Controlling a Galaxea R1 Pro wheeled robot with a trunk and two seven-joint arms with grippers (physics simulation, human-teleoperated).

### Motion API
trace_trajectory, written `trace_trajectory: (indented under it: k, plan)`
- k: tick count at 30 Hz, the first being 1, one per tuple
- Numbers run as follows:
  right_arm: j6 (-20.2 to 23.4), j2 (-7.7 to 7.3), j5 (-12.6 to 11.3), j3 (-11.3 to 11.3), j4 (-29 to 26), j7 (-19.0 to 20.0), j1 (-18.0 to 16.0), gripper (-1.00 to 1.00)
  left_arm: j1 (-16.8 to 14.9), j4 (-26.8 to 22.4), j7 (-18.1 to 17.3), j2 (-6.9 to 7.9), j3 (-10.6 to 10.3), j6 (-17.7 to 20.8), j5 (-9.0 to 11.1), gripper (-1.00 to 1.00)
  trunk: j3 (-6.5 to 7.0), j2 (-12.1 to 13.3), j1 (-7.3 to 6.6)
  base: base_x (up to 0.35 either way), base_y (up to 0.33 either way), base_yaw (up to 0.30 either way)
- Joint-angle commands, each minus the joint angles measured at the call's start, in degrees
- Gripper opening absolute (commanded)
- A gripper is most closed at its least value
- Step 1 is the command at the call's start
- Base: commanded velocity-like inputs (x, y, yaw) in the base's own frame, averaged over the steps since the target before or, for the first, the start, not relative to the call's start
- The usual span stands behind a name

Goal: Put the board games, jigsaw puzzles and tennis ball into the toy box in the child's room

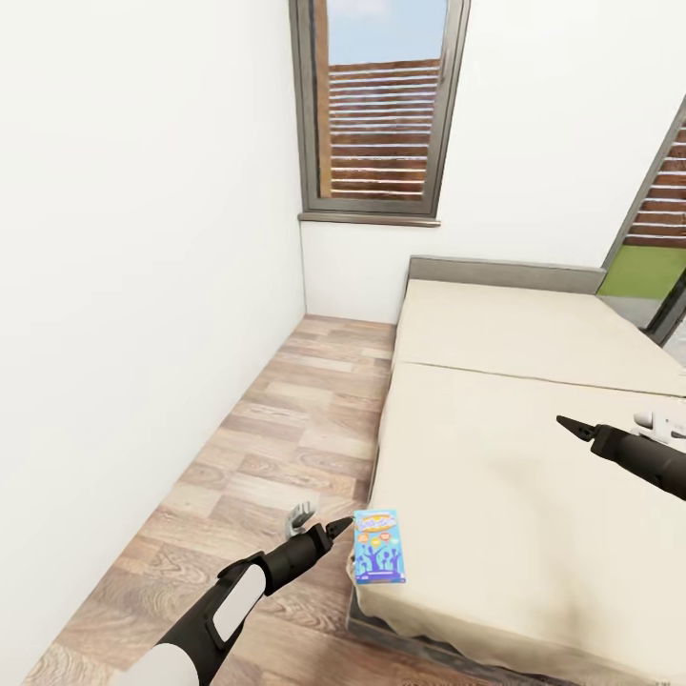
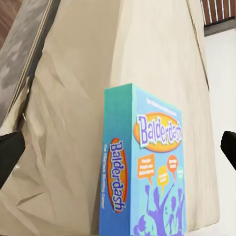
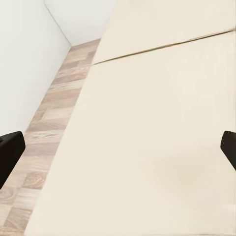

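A small blue board game box (image 1: 379, 546) printed "Balderdash" lies flat on the near left corner of the bed (image 1: 519, 467), close to the mattress edge. My left gripper (image 1: 324, 520) hovers over the floor just left of that box, open, pointing at it. In the left wrist view the box (image 2: 147, 172) lies right ahead between the spread black fingertips (image 2: 10, 155), not touched. My right gripper (image 1: 603, 425) hangs open over the bare mattress at the right, nothing in it; its fingertips (image 3: 10, 150) frame plain beige mattress (image 3: 147, 137).
A strip of wood-plank floor (image 1: 286, 429) runs between the white left wall (image 1: 143, 286) and the bed. A grey headboard (image 1: 505, 273) and a window (image 1: 381, 105) stand at the far wall. A glass door (image 1: 657, 248) is at the right.
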Motion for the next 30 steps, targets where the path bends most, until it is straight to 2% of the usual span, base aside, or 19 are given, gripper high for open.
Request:
trace_trajectory:
  k: [1,13,30]
  plan:
    - [0.3,0.00,0.3,-0.1,0.0,0.5,-0.1,1.00,0.0,0.0,0.0,0.02,-0.1,0.4,0.6,1.00,-0.05,0.0,-0.01,0.000,0.000,-0.201]
    - [0.3,0.03,0.3,0.0,0.0,0.5,-0.1,1.00,0.0,0.0,0.0,0.00,-0.1,0.4,0.6,1.00,-0.05,0.0,-0.01,0.000,0.000,-0.164]
    - [0.3,0.07,0.3,0.0,-0.1,0.5,-0.1,1.00,0.0,0.0,0.0,-0.01,-0.1,0.4,0.6,1.00,-0.05,0.0,-0.01,0.000,0.000,-0.032]
